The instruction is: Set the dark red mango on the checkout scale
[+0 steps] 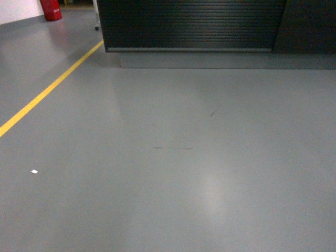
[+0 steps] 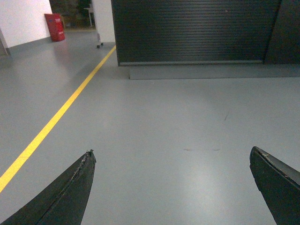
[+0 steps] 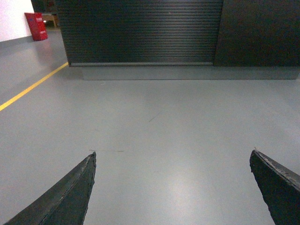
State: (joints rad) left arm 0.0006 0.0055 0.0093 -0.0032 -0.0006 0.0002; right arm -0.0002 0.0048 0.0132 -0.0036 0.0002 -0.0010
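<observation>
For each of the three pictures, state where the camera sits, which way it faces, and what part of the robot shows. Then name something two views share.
Head: on the robot, slanting down at grey floor toward the checkout; no robot parts show.
Left wrist: looks forward between the open left gripper fingers.
Right wrist: likewise, right gripper open.
Shared: all show the checkout's ribbed front, the yellow line and a red object.

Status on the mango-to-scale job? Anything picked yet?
Done: nothing visible. Left gripper and right gripper are both open and empty over bare grey floor.
In hand: the robot faces the checkout; only its ribbed black front shows, across open floor.
Left: the dark red mango and the scale appear in no view, so finding and grasping the mango, then placing it on the scale, all remain.
</observation>
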